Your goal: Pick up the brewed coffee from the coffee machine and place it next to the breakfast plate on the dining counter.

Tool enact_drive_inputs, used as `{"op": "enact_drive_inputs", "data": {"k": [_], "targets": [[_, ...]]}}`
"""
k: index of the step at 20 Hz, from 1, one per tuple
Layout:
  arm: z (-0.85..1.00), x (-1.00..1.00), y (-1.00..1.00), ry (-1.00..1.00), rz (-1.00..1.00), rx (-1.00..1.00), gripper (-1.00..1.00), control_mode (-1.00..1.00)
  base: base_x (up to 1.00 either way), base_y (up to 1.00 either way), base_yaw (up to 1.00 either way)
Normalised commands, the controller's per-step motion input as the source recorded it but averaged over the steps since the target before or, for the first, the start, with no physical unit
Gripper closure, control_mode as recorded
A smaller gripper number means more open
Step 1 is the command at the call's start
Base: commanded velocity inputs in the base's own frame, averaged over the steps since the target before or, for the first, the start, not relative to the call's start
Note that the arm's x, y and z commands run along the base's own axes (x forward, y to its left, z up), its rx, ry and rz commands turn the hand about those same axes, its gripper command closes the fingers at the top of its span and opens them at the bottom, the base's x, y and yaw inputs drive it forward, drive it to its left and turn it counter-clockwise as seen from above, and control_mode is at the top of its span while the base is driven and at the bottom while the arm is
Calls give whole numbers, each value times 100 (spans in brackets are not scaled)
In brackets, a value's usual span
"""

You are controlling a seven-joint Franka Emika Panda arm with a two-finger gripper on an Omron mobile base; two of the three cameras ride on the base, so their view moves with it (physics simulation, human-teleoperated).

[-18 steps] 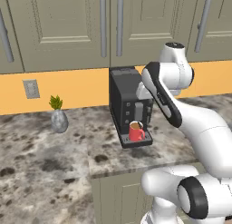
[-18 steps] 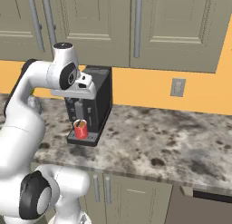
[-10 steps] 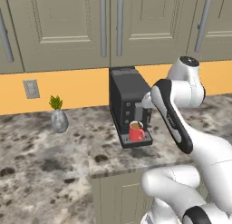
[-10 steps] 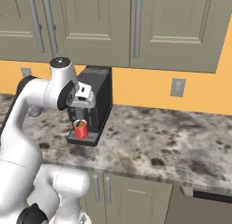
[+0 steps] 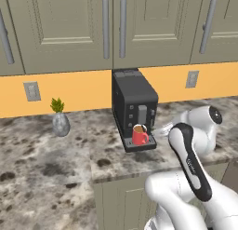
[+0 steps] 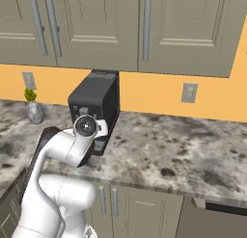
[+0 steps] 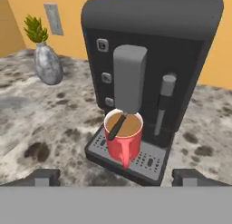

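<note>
Red mug sits on coffee machine tray; jaws spread wide.

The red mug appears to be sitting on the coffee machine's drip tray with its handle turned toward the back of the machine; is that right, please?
Not quite. The red mug is on the coffee machine drip tray, but its handle faces outward, toward the camera, as the hand view shows.

We see the red mug on the coffee machine drip tray, fingertips spread wide below.
</note>
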Motion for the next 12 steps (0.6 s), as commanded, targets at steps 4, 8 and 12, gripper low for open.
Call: {"op": "enact_drive_inputs", "data": {"k": [4, 8, 12], "targets": [[-51, 22, -18, -14, 35, 5, -100, -100, 0, 0, 0], [-44, 6, -17, -12, 29, 0, -100, -100, 0, 0, 0], [-42, 1, -2, -10, 11, 0, -100, -100, 0, 0, 0]]}}
